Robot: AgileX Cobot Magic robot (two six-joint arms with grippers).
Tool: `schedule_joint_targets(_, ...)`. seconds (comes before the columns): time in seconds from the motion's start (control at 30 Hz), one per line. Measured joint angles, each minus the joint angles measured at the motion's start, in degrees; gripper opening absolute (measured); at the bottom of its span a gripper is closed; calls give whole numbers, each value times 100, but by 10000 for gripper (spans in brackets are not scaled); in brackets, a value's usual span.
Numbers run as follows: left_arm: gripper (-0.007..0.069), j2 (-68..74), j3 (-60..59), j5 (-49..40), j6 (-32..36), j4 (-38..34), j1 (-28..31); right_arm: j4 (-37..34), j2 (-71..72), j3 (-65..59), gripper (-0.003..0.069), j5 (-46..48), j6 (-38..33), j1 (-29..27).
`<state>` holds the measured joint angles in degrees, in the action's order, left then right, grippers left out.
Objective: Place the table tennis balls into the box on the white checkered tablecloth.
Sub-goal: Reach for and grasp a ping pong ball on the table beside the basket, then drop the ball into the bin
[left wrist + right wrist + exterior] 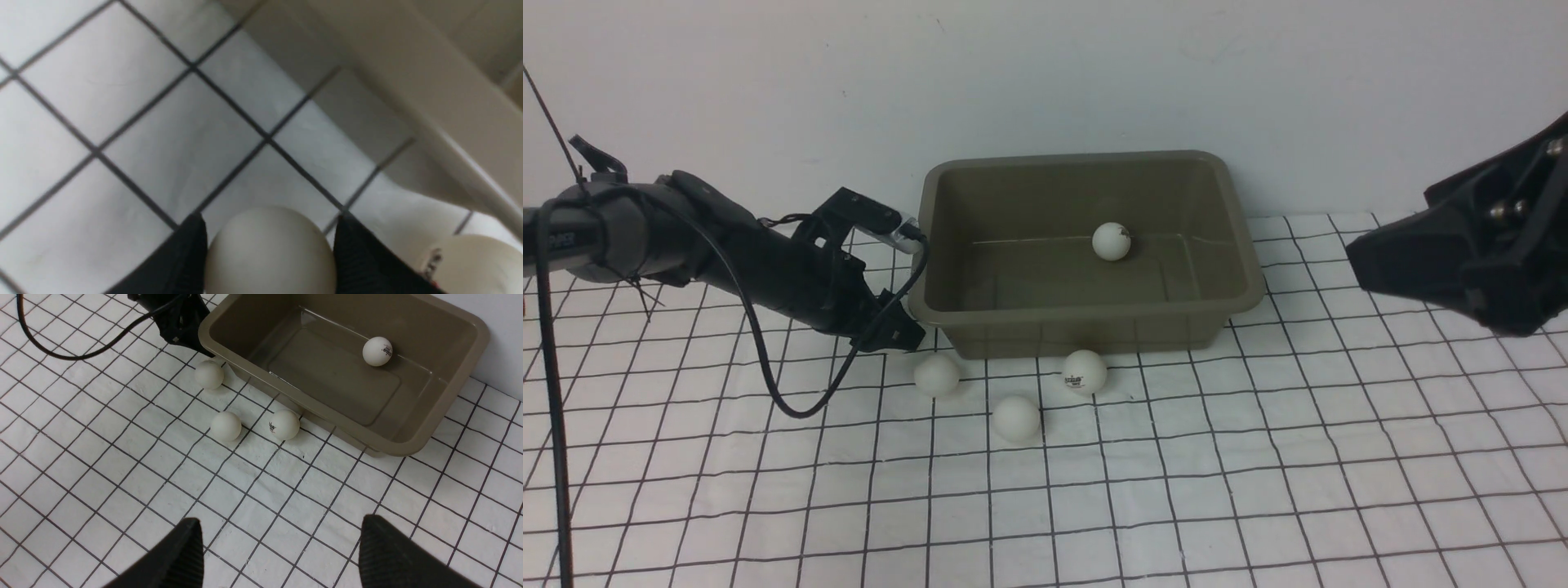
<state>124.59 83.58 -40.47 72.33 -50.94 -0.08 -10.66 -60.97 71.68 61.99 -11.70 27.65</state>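
The olive-brown box (pixel 1086 314) stands on the white checkered tablecloth (pixel 1258 457) with one table tennis ball (pixel 1111 241) inside it. On the cloth before its front wall lie three balls: a left one (pixel 936 375), a middle one (pixel 1016 418) and a logo-marked one (pixel 1085 371). My left gripper (pixel 903 331) is low at the box's front left corner. In the left wrist view it (pixel 269 222) is closing on another white ball (pixel 269 257), its fingers (pixel 184 261) at both sides. My right gripper (pixel 280 526) hangs open above bare cloth.
The box rim (pixel 429 94) runs close past the left gripper, and a logo-marked ball (pixel 478 265) lies just beside the one between its fingers. A black cable (pixel 768 367) loops down from the left arm. A white wall rises behind the box.
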Motion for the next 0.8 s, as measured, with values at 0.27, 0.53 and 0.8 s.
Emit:
schedule_joint_targets(0.27,353,-233,0,59,-982,463,262,-194,0,0,463,44,0,0)
schedule_joint_targets(0.53,353,-780,144,-114,384,-1295,46,-220,0,0,463,70,0,0)
schedule_joint_targets(0.8,353,-645,146,-277,1886,-1661,-599,-257,0,0,463,279,0,0)
